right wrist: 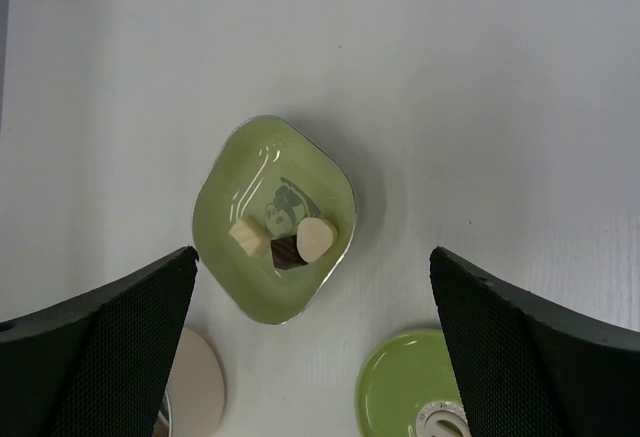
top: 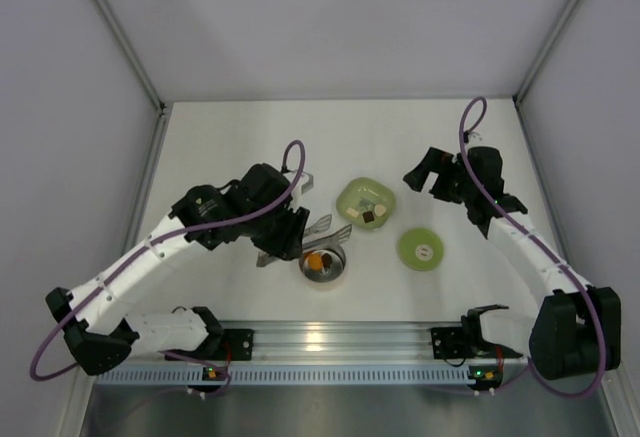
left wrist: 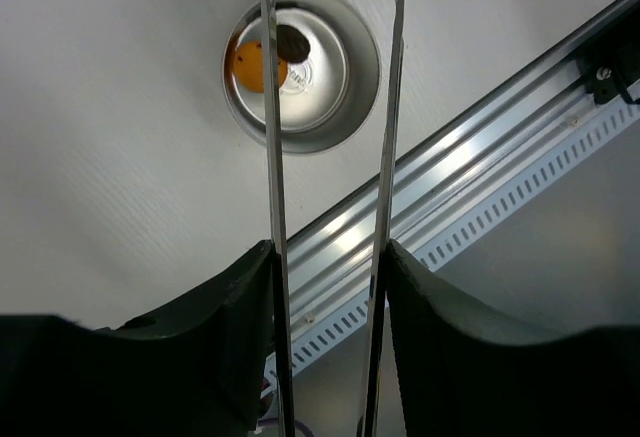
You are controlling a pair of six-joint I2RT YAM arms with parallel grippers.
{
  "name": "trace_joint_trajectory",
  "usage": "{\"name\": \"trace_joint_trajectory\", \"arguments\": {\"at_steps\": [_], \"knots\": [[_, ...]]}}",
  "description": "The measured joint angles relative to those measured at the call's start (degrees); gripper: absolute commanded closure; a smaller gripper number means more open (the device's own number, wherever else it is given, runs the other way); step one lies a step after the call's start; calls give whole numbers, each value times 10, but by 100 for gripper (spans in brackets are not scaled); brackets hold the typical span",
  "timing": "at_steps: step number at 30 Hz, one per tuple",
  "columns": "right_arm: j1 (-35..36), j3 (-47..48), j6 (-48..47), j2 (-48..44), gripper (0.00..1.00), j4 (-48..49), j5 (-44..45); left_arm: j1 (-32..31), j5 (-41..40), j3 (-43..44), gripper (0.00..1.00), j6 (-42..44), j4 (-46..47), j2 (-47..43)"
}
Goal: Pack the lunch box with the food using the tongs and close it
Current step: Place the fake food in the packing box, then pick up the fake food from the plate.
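1. The desk (top: pixel 230 147) is plain matt white. Pale grey walls close it in at 9 o'clock (top: pixel 60 107), 12 o'clock (top: pixel 340 17) and 3 o'clock (top: pixel 600 107) in the top view. An aluminium rail (top: pixel 330 337) runs along the 6 o'clock edge and carries both arm bases.
2. The left arm (top: pixel 130 267) reaches in from 8 o'clock to the middle. Its left tool (left wrist: pixel 328 257) has its fingers partly apart, each bearing on one slim arm of the tongs (left wrist: pixel 272 157), so the tongs are gripped with their arms spread.
3. The lunch box (top: pixel 335 275) stands open just above the rail near the middle, at 7 o'clock of the pale green dish (top: pixel 352 192). Its green lid (top: pixel 412 242) lies flat at 3 o'clock of it, apart from both.
4. The right tool (right wrist: pixel 312 252) hangs above the desk at 2 o'clock of the dish. Its fingers are spread wide and it holds nothing.
5. The widest bare stretch of desk runs from the dish toward 12 o'clock. Only a narrow strip separates the lunch box from the rail.
6. The left wrist view looks into the lunch box, showing an orange piece (left wrist: pixel 255 65) at 9 o'clock and a dark brown piece (left wrist: pixel 292 42) at 12 o'clock. One tong arm crosses over the box and the other passes beside its 3 o'clock rim. The tips run out of frame.
7. The right wrist view shows what lies in the dish: two whitish pieces (right wrist: pixel 247 235) either side of a dark cube (right wrist: pixel 287 252).
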Motion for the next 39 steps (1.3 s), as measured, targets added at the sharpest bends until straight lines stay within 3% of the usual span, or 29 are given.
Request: {"name": "trace_joint_trajectory", "arguments": {"at_steps": [8,18,39], "knots": [[0,3,-6,0,2,-2,0,0,-48,108,51,3,52,113],[0,3,-11,2,2,-2,-1,0,-85,136,54,9,111,279],[0,3,-11,10,2,-1,-2,0,-53,147,54,38,140,337]]}}
